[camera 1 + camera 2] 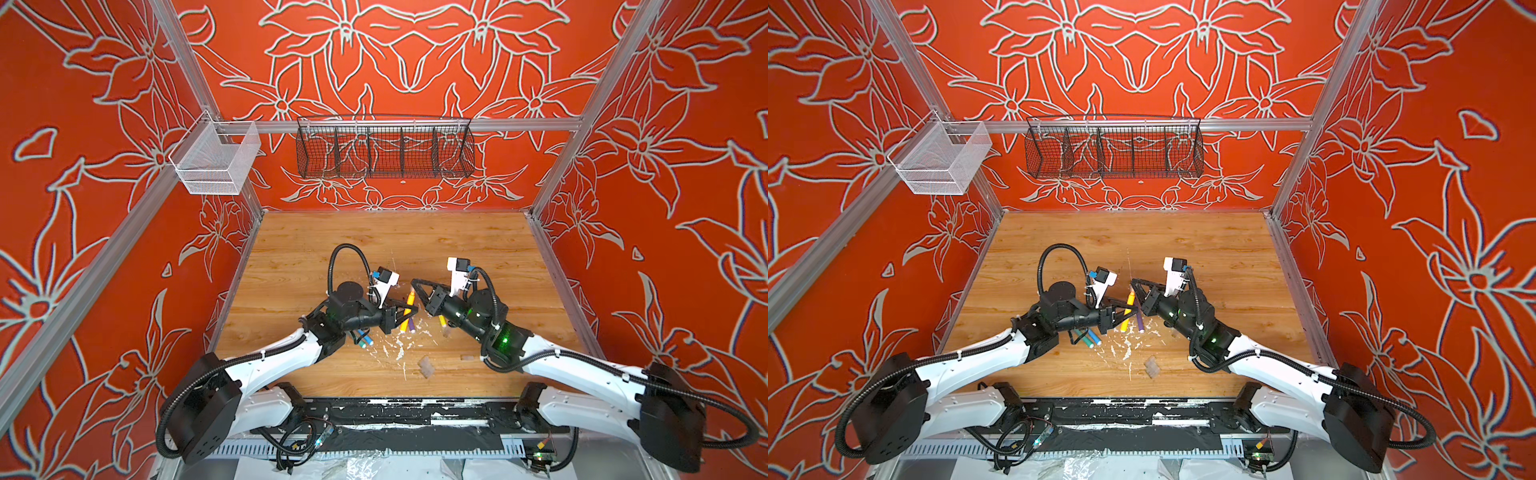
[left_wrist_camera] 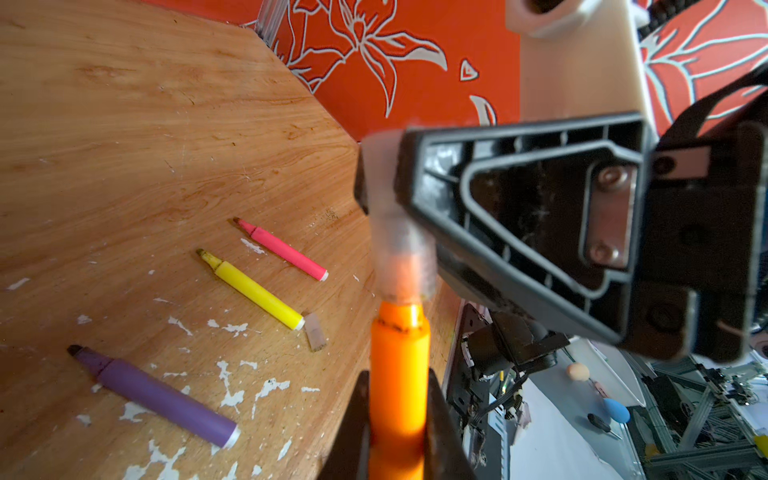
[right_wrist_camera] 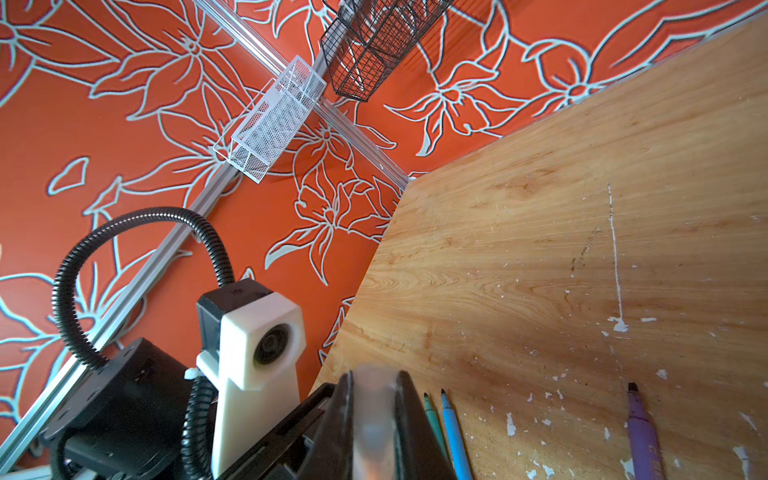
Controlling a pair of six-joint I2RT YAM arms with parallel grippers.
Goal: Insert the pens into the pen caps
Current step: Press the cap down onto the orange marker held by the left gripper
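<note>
My left gripper [image 2: 398,415] is shut on the orange pen [image 2: 399,374], which points up and away from it. My right gripper [image 3: 374,386] is shut on a clear pen cap [image 3: 374,419]. In the left wrist view that cap [image 2: 401,257] sits over the orange pen's tip, down to the barrel's shoulder. In both top views the two grippers [image 1: 409,309] [image 1: 415,286] meet mid-table around the orange pen [image 1: 1130,299]. On the table lie a purple pen [image 2: 153,392], a yellow pen [image 2: 253,291], a pink pen [image 2: 286,249], a green pen [image 3: 432,419] and a blue pen [image 3: 453,432].
A loose cap [image 2: 315,330] lies at the yellow pen's end, and another cap [image 1: 426,368] lies nearer the front edge. White paint flecks [image 1: 399,351] dot the wood. A black wire basket [image 1: 384,149] and a white mesh basket [image 1: 216,160] hang on the rear rails.
</note>
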